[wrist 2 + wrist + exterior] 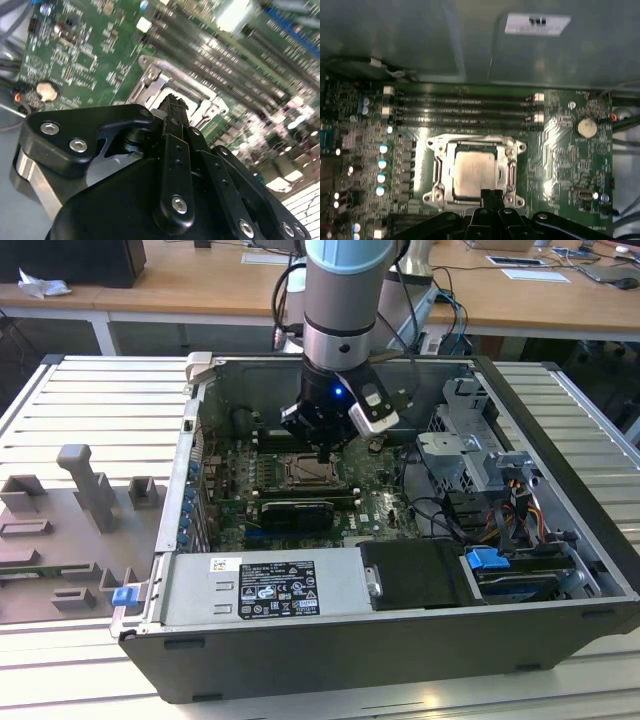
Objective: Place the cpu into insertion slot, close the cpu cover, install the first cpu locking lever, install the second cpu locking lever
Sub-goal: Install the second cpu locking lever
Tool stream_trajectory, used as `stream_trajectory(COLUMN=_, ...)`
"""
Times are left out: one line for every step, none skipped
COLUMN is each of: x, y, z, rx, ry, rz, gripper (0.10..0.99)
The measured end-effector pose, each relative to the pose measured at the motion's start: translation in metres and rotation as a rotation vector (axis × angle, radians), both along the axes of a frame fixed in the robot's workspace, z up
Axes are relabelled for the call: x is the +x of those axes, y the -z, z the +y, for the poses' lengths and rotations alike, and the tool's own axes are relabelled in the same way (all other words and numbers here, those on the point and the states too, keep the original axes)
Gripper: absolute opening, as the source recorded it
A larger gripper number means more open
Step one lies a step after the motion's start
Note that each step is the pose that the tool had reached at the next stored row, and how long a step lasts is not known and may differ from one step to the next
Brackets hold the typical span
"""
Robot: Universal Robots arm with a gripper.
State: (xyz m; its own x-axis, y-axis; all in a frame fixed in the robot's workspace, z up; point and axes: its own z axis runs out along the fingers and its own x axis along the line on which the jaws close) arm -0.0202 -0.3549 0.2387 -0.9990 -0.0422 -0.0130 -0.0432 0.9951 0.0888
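My end effector (322,452) hangs inside open computer case (560,490), centre of exterior view, fingertips pressed together, empty, just above edge of insertion slot (474,170). Cpu (474,172) sits in slot, lower centre of first wrist view. Cpu cover (512,172) lies closed around it. Memory slots (465,107) beyond.

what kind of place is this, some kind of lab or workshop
Likely a robotics lab or test workshop: an opened computer case lies on a slatted metal bench, a robot arm reaches onto its green motherboard, and wooden desks with papers stand behind.
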Motion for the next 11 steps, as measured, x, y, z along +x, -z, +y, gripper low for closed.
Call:
stream_trajectory(x=0.0, y=0.0009, z=-0.0055, rx=0.0, ry=0.0, rz=0.0026, gripper=0.106)
stream_trajectory(x=0.0, y=0.0014, z=-0.0069, rx=0.0, ry=0.0, rz=0.0035, gripper=0.106)
stream_trajectory(x=0.0, y=0.002, z=-0.0084, rx=0.0, ry=0.0, rz=0.004, gripper=0.106)
stream_trajectory(x=-0.0001, y=0.0026, z=-0.01, rx=0.0, ry=0.0, rz=0.0045, gripper=0.106)
stream_trajectory(x=-0.0003, y=0.003, z=-0.0111, rx=0.0, ry=0.0, rz=0.0046, gripper=0.106)
stream_trajectory(x=-0.0021, y=0.0034, z=-0.0125, rx=0.0, ry=0.0, rz=0.0047, gripper=0.106)
stream_trajectory(x=-0.0055, y=0.0036, z=-0.0133, rx=0.001, ry=-0.001, rz=0.0047, gripper=0.106)
stream_trajectory(x=-0.0082, y=0.0037, z=-0.0137, rx=0.001, ry=-0.001, rz=0.0047, gripper=0.106)
stream_trajectory(x=-0.0115, y=0.0039, z=-0.0141, rx=0.001, ry=-0.001, rz=0.0047, gripper=0.106)
stream_trajectory(x=-0.0165, y=0.0042, z=-0.0144, rx=0.001, ry=-0.001, rz=0.0047, gripper=0.106)
stream_trajectory(x=-0.0194, y=0.0043, z=-0.0145, rx=0.001, ry=-0.001, rz=0.0047, gripper=0.106)
